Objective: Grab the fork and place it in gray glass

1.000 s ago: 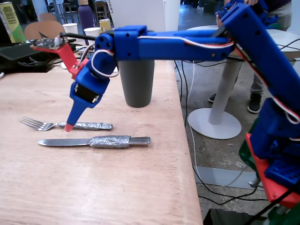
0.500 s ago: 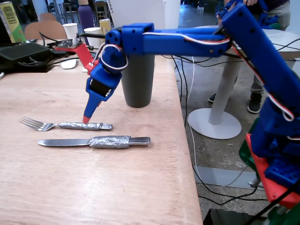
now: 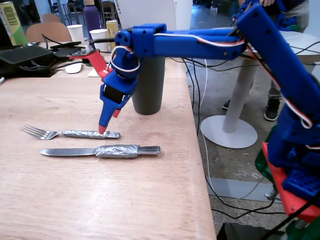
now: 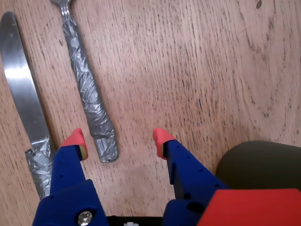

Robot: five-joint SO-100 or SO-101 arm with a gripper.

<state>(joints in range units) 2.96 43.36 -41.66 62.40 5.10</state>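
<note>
Foil-wrapped knife lies flat on wooden table. Two white paper cups stand at far edge.

The arm is bright blue printed plastic with boxy links, red-and-white cables running along it, and a red base bracket. Its pincer has blue fingers with red tips and a silver screw.

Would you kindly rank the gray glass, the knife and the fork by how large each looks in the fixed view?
1. Gray glass, largest, although the arm hides its top.
2. Knife and fork: the knife looks slightly longer, but it lies nearer the camera, so I would not separate them.
</note>
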